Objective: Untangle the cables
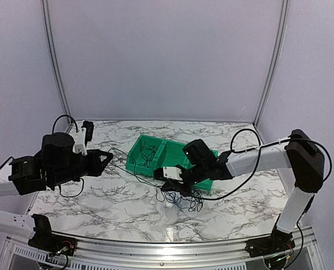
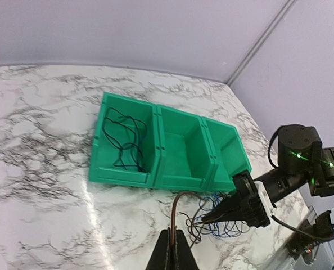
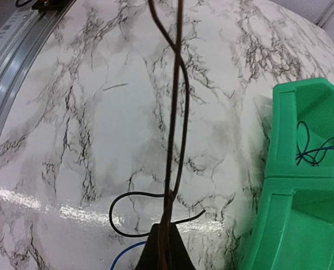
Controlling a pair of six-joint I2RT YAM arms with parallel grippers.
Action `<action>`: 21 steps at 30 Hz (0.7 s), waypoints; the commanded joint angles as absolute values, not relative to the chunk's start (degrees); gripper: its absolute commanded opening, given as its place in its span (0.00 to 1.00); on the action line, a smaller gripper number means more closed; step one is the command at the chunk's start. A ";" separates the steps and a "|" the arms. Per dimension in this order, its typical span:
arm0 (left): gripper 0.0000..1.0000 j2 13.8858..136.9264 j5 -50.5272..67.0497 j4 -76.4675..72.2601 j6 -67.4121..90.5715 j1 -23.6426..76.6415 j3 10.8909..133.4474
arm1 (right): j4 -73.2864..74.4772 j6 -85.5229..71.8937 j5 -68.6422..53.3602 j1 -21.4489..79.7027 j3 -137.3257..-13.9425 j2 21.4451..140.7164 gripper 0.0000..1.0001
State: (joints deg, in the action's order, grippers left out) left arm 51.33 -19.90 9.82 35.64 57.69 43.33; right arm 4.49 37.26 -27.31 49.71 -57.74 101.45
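With some cables [image 2: 127, 147] in the green bin [image 2: 156, 109], I held left gripper [image 2: 172, 232] and right gripper [image 3: 166, 229] shut on seemingly one strand of the tangle [image 1: 181, 198] beside it.

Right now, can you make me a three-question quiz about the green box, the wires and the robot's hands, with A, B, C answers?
1. Where does the tangle of cables lie?
A) on the table, just outside the green bin
B) in the bin's middle compartment
C) on top of an arm

2. How many compartments does the green bin have?
A) two
B) three
C) five

3. How is the left gripper?
A) wide open
B) gripping the bin's wall
C) shut on a thin cable

Answers:
1 A, the heap sits on the marble by the bin's front wall.
2 B, two dividers split it in three.
3 C, its fingers meet around the cable.
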 commanded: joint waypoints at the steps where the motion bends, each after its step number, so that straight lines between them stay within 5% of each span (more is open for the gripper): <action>1: 0.00 43.58 -30.38 12.97 31.45 56.87 47.93 | 13.60 35.95 -20.90 48.51 -55.11 103.48 0.13; 8: 0.00 38.68 -33.12 16.66 29.39 56.87 50.08 | 14.13 35.81 -20.76 47.87 -55.19 104.87 0.17; 21: 0.00 34.81 -40.46 25.94 22.20 56.87 60.50 | 15.95 36.23 -20.97 47.86 -56.07 107.13 0.09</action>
State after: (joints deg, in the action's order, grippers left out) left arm 35.62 -35.53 22.37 26.41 57.06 55.31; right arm 11.64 36.10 -22.92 47.97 -55.70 104.68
